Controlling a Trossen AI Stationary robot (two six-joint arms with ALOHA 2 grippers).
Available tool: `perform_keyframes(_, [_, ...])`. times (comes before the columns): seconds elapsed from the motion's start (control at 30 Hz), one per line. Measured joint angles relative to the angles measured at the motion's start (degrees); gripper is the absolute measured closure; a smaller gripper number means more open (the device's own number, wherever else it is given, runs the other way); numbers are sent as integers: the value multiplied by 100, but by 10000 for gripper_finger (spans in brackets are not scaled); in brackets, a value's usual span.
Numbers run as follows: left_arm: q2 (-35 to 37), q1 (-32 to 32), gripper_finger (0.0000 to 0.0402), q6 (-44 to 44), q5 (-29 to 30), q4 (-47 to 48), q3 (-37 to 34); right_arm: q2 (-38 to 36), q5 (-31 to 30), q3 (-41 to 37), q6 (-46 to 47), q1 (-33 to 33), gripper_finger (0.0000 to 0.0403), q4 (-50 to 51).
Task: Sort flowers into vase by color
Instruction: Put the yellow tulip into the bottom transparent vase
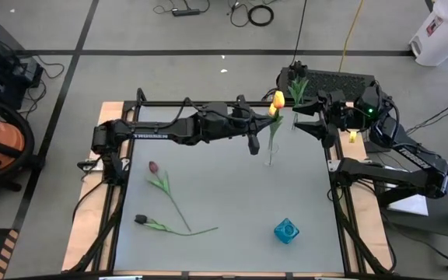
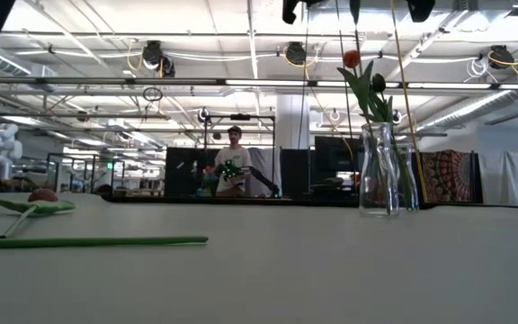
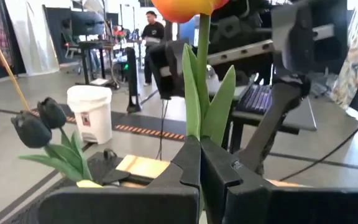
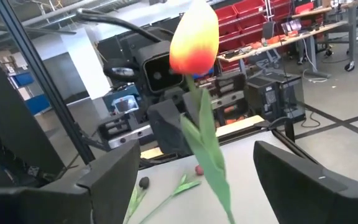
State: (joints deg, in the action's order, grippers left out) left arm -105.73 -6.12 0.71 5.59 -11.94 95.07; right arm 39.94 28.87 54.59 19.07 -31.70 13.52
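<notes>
Yellow-orange tulip (image 1: pixel 278 99) is pinched by its stem in the left gripper (image 3: pixel 199 163), jaws pressed tight on it, held up off the surface (image 1: pixel 232 194) near the far right corner, just beside the clear glass vase (image 2: pixel 379 171). Vase already holds a yellow-orange tulip. Right gripper (image 4: pixel 194 180) sits close on the other side of the bloom, jaws spread wide, stem ahead of the fingers and untouched. Pinkish-red tulip (image 1: pixel 160 180) and dark tulip (image 1: pixel 166 226) lie flat on the near left part of the surface, stems crossing. Blue vase (image 1: pixel 286 230) stands near the front right, well apart from the grippers.
</notes>
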Motion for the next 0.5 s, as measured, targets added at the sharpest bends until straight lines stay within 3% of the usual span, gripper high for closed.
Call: perform_keyframes(0.5, [-5,-127,402,42,-212,-277,0,24,-3,0,-4,0,96,7])
